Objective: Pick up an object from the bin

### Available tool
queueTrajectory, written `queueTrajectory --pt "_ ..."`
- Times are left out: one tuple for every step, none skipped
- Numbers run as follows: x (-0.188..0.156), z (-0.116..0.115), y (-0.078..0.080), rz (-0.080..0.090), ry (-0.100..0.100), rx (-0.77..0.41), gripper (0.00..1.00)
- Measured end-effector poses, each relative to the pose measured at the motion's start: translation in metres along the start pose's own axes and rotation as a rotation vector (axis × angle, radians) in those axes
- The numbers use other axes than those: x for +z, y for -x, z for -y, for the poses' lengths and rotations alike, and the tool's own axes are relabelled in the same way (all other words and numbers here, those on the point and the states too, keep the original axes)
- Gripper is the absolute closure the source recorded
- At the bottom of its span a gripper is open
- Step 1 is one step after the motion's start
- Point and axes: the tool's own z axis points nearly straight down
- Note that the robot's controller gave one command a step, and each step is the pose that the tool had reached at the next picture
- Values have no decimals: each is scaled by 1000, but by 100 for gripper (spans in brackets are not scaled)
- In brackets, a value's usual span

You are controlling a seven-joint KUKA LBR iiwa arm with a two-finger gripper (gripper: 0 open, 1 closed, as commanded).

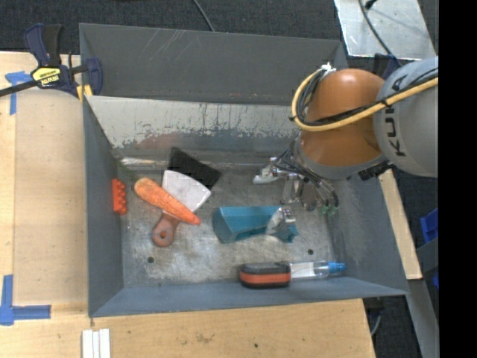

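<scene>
My gripper (pixel 288 209) hangs under the arm's orange dome at the right of the bin, low over the floor. Its lower end is right at the right end of a teal wedge-shaped block (pixel 244 223) that lies in the middle. I cannot tell whether it touches the block. Near the front wall, just below the gripper, lie a black and red oval thing (pixel 264 276) and a clear tube with a blue cap (pixel 317 271).
To the left lie an orange carrot-shaped toy (pixel 165 198), a white wedge (pixel 187 189), a black block (pixel 194 167), a brown round-ended handle (pixel 163 233) and a small orange brick (pixel 119 196). The arm's dome covers the bin's back right corner.
</scene>
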Motion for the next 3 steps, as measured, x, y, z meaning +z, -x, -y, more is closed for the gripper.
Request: queueTrajectory --pt "6 2 1 2 -1 -71 0" --pt "-1 5 -17 -3 0 -296 0" --pt "59 -5 -19 13 -3 154 100"
